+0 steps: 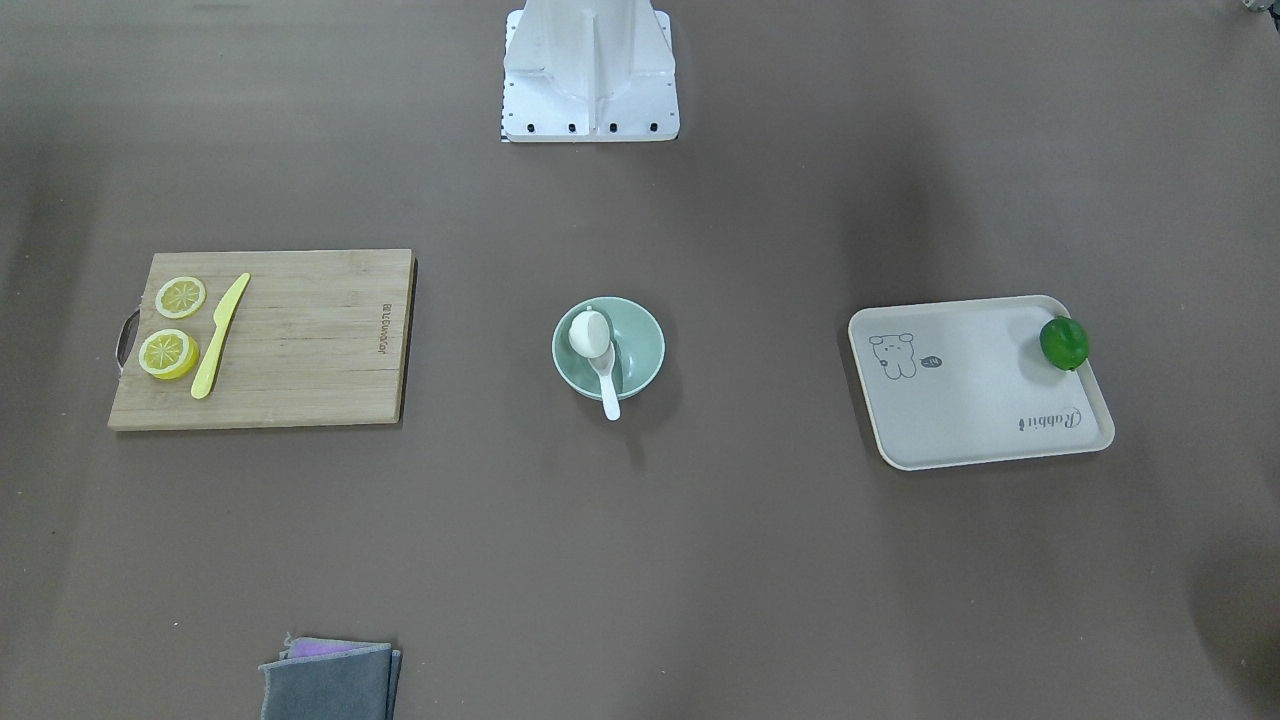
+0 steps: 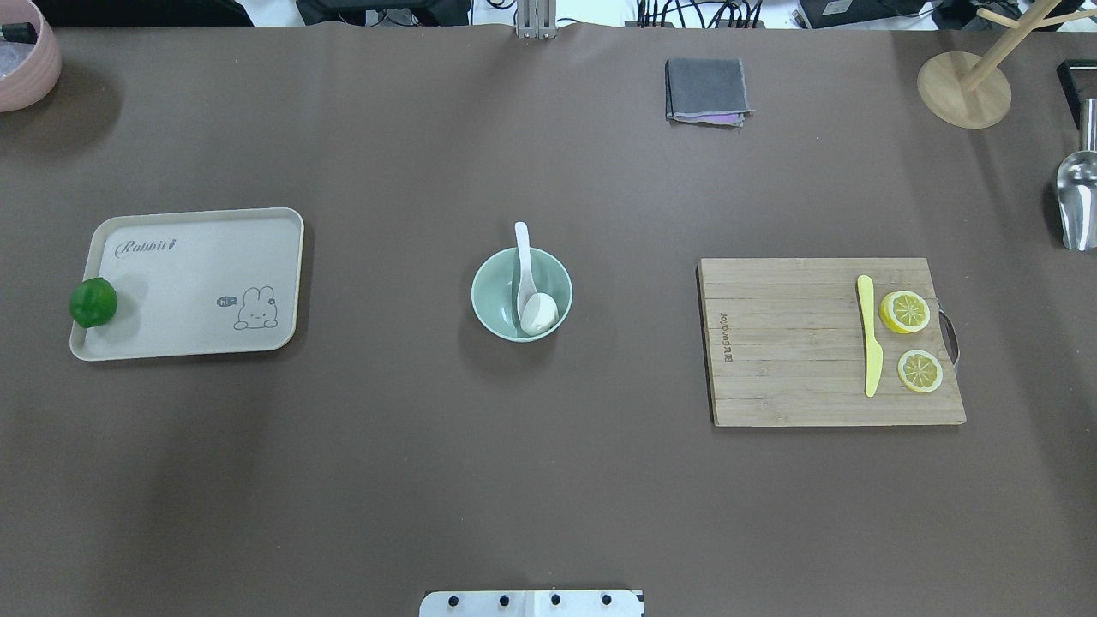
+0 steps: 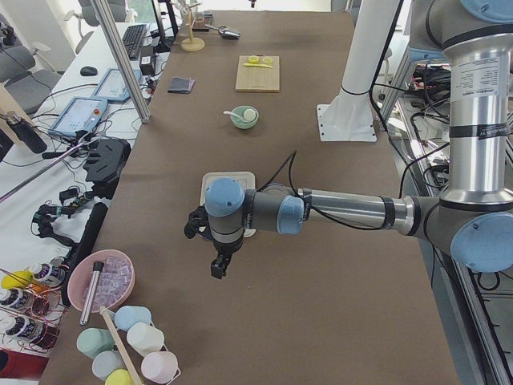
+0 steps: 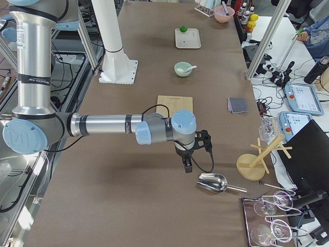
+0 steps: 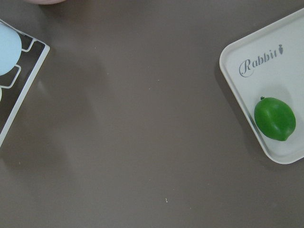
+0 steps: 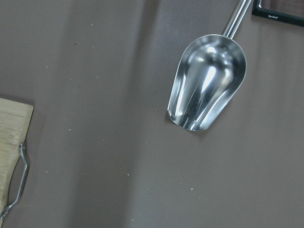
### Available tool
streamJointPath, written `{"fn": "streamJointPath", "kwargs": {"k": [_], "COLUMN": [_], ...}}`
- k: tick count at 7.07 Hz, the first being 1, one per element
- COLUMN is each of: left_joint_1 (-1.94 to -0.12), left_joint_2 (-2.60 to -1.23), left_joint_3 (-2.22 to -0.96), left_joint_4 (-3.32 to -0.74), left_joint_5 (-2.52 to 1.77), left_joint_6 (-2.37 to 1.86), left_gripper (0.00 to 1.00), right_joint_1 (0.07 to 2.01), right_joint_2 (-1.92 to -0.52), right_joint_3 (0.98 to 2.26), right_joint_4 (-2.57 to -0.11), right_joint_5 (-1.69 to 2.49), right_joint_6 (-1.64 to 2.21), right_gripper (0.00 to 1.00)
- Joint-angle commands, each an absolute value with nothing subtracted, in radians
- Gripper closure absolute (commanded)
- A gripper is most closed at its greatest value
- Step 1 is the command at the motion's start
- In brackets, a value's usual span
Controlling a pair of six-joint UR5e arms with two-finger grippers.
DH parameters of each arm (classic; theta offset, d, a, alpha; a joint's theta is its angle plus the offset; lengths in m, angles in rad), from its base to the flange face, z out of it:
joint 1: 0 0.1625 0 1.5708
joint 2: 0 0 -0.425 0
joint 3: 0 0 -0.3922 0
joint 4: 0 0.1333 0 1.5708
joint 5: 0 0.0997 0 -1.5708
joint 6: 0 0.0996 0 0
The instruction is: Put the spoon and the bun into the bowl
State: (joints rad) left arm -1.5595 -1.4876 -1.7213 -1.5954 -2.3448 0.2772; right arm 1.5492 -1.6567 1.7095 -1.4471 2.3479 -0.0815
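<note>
The bowl [image 2: 493, 296] stood at the middle of the counter [image 2: 386, 446], well apart from everything else. The bun [image 2: 540, 313] lay inside it, on the near right of the hollow. The spoon [image 2: 522, 257] was in the bowl too: its scoop was down inside, touching the bun, and its handle leaned out over the far rim. Whether the bun sat partly on the scoop could not be told.

To the left was a cream tray [image 2: 197, 274] with a green lime [image 2: 92, 302] at its left edge. To the right lay a wooden cutting board [image 2: 788, 343] carrying a yellow knife [image 2: 870, 334], with two lemon slices [image 2: 905, 311] just right of the knife. A folded grey cloth [image 2: 704, 87] lay on the far side of the counter.

The left arm [image 3: 264, 212] hung over the counter left of the tray, well away from the bowl. The right arm [image 4: 164, 128] hung right of the cutting board, near a metal scoop [image 6: 209, 90]. Both sets of jaws pointed down above bare counter, and only the side views showed them, so I cannot tell whether either pair was apart or together.
</note>
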Motion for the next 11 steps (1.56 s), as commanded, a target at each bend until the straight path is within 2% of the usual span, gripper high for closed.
{"fn": "streamJointPath", "kwargs": {"k": [1,3,11], "left_joint_1": [-1.563,-1.565,-1.572], "left_joint_2": [-1.497,-1.497,-1.486], "left_joint_3": [-1.713,-1.744,-1.759], "left_joint_4": [-1.595,-1.597,-1.591], "left_joint_5": [-2.344,-2.339,-2.344], "left_joint_6": [0.279,0.279,0.235], "left_gripper": [0.02,0.02,0.02], "right_joint_1": [1.552,1.551,1.551], "right_joint_2": [-1.692,-1.739,-1.739], "right_joint_3": [1.72,1.697,1.671], "right_joint_4": [-1.431,-1.28,-1.275], "right_joint_5": [2.382,2.44,2.422], "right_joint_6": [-0.087,-0.077,-0.087], "right_gripper": [0.0,0.0,0.0]}}
